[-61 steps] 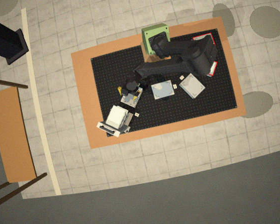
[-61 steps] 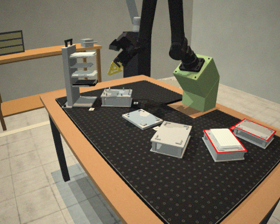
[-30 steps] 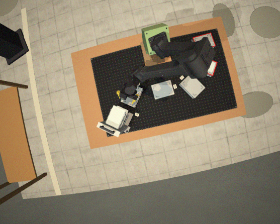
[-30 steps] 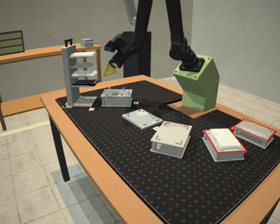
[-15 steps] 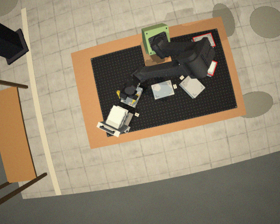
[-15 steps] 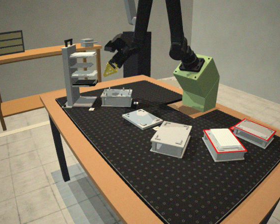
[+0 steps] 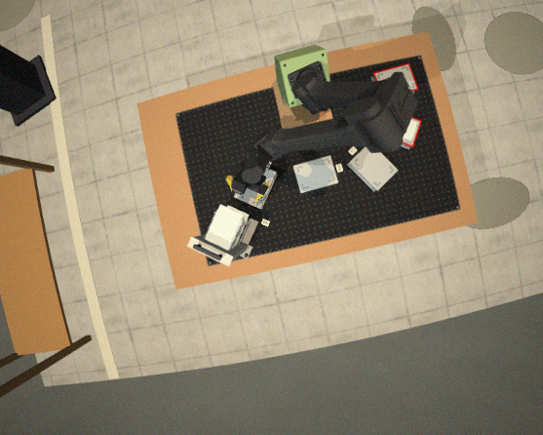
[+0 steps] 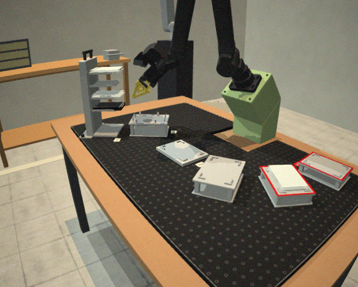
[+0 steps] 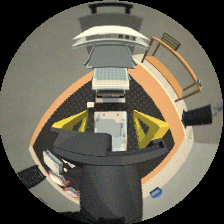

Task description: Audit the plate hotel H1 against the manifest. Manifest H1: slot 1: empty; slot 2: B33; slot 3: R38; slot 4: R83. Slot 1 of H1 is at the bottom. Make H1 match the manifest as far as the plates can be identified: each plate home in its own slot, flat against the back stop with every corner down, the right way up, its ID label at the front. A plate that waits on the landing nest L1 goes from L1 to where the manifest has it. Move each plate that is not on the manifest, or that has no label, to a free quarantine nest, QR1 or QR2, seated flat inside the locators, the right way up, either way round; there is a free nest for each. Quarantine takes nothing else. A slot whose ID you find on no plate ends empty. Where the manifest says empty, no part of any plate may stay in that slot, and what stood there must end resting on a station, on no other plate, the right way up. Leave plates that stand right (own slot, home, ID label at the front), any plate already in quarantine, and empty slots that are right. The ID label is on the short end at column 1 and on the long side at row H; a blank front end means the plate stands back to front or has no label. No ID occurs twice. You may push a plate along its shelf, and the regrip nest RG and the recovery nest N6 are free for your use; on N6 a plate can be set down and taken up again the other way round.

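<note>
Exterior view: the hotel (image 8: 85,96) is standing at the far left corner of the tabletop (image 8: 94,167), with plates being carried on its shelves: a white one at the top, a thin grey one below it, a pale one under that, and a dark plate (image 8: 109,105) on the lowest occupied shelf. Which numbered slot each occupies cannot be told for certain, and no label is being read at this size.

Step in hand, as judged: an approach to the hotel front is being made, with nothing carried. One red-edged nest (image 8: 286,188) is already being occupied by a white plate (image 8: 290,177); the other red-edged nest (image 8: 325,170) is lying free.

Hand (image 8: 141,88): being held fully spread and pinching nothing, yellow fingertips wide apart, hovering above the posted nest (image 8: 148,126) just beside the hotel, pointed down and toward the shelves.

Arm: being stretched from the green pedestal (image 8: 270,96) up and across toward the hotel, elbow high.

Next move, as judged: the hand is to be levelled with a shelf and the plate ends are to be inspected before any plate is drawn out.
</note>
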You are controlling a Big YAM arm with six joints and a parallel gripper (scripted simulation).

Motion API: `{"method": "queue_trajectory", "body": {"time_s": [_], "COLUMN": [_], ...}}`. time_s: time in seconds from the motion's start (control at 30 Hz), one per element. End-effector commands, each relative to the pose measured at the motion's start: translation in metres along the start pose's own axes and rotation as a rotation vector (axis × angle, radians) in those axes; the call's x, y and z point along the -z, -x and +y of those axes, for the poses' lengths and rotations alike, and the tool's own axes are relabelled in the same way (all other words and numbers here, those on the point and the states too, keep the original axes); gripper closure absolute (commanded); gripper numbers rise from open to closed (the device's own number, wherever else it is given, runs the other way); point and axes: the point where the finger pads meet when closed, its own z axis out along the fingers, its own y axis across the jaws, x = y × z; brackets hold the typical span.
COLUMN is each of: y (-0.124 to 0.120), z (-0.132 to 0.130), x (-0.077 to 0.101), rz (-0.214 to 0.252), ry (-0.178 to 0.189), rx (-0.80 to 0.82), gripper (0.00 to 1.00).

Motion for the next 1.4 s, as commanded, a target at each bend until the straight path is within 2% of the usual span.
{"method": "queue_trajectory", "body": {"time_s": [0.0, 0.93, 0.97, 1.0, 1.07, 1.37], "y": [0.015, 0.015, 0.022, 0.013, 0.012, 0.003], "z": [0.001, 0.001, 0.003, 0.002, -0.001, -0.001], "x": [-0.003, -0.003, -0.004, 0.003, 0.008, 0.016], "rz": [-0.029, -0.029, -0.046, -0.04, -0.045, -0.044], "ry": [0.004, 0.004, 0.012, 0.006, -0.002, -0.002], "rx": [0.015, 0.015, 0.02, 0.015, 0.016, 0.025], "gripper": [0.0, 0.0, 0.0, 0.0, 0.0, 0.0]}}
